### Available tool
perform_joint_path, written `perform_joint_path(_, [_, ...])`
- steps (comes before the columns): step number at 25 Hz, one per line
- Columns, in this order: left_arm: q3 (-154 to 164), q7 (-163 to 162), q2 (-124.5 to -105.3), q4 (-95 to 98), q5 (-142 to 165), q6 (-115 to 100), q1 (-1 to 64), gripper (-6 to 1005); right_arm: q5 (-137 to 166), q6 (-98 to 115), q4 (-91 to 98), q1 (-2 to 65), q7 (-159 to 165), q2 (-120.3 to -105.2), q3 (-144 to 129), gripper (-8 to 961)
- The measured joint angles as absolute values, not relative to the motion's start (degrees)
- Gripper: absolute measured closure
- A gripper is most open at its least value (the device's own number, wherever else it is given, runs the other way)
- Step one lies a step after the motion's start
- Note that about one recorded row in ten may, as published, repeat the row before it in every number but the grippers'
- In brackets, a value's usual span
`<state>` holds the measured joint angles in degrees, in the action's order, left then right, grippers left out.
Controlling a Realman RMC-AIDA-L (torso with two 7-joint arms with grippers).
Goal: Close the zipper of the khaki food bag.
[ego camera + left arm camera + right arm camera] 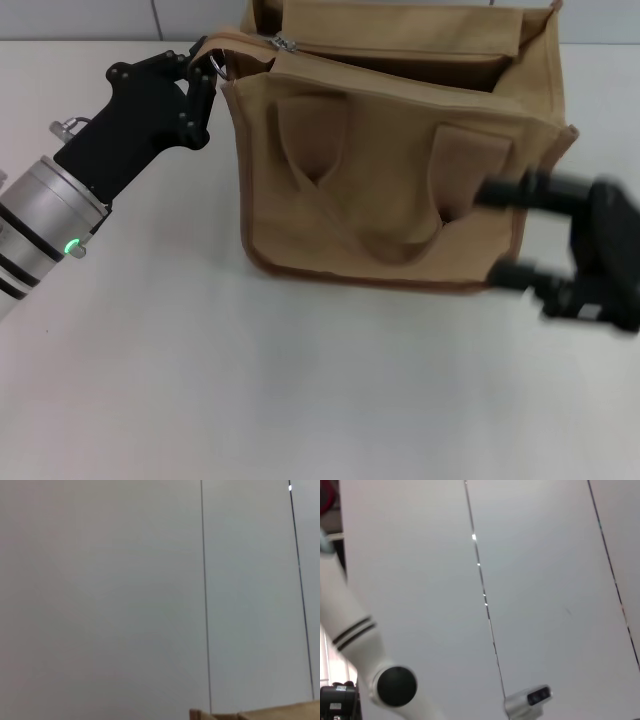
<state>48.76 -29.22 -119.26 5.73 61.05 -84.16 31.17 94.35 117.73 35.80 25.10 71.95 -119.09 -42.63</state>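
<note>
1. The bag (400,190) stands upright on the white table (250,380), toward the far middle of the head view, its broad front face with one looped strap handle (400,200) turned toward the robot.
2. The bag's top is still gaping: the dark inside shows between the near and far edges across most of its width.
3. The zipper (285,44) has its small silver slider at the bag's top left corner, at the left end of the opening.
4. The left gripper (205,75) sits against that same top left corner. Its black fingers are drawn close together around a fold of the bag's edge, just beside a small metal ring (218,65). The slider lies a little to the right of the fingertips, apart from them and outside the jaws.
5. The right gripper (500,230) is at the bag's lower right side, blurred. Its two fingers stand well apart, one in front of the front face near the handle's right end, the other near the bottom right corner. I cannot tell whether they have hold of any cloth.
6. The left wrist view shows only a pale wall and a sliver of tan cloth (260,714); the right wrist view shows a wall and a white arm segment (370,655), with no bag.
</note>
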Motion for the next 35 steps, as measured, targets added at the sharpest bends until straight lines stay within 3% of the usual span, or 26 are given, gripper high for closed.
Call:
perform_joint_path(7, [48.78,-29.31,-119.26,5.18,61.24,-86.72,31.30,971,93.22,109.92,55.01,29.96,102.92,-117.44,-42.74,255])
perform_joint_path(10, [48.78,-29.32,-119.26,5.16,61.24,-86.99,31.34,972,93.71,106.35,57.61,33.25,112.18,-115.87,-42.63,255])
perform_joint_path(20, [48.79,-29.36,-119.27,5.00,61.08,-87.52,31.47,972,97.98,99.34,59.75,37.82,121.18,-114.30,-42.85,255])
perform_joint_path(24, [48.78,-29.36,-119.27,4.99,61.10,-87.63,31.68,972,108.87,99.00,64.20,45.05,133.11,-111.94,-43.05,256])
perform_joint_path(25, [48.78,-29.36,-119.28,4.88,61.12,-87.65,31.74,971,114.49,100.16,63.99,50.91,139.38,-109.60,-43.40,256])
perform_joint_path(26, [48.78,-29.36,-119.27,4.72,61.09,-87.68,31.84,971,114.49,100.16,63.99,50.91,139.38,-109.60,-43.40,256])
perform_joint_path(29, [48.77,-29.36,-119.27,4.48,61.03,-87.76,32.00,971,123.88,101.72,59.91,59.66,145.29,-107.49,-44.45,256])
perform_joint_path(32, [48.78,-29.36,-119.27,4.40,61.04,-88.14,32.05,971,131.53,101.94,53.57,66.60,146.76,-107.35,-44.73,256])
perform_joint_path(35, [48.58,-29.36,-119.27,4.32,61.02,-89.85,31.88,971,131.70,102.01,48.72,68.73,146.73,-108.05,-44.71,256])
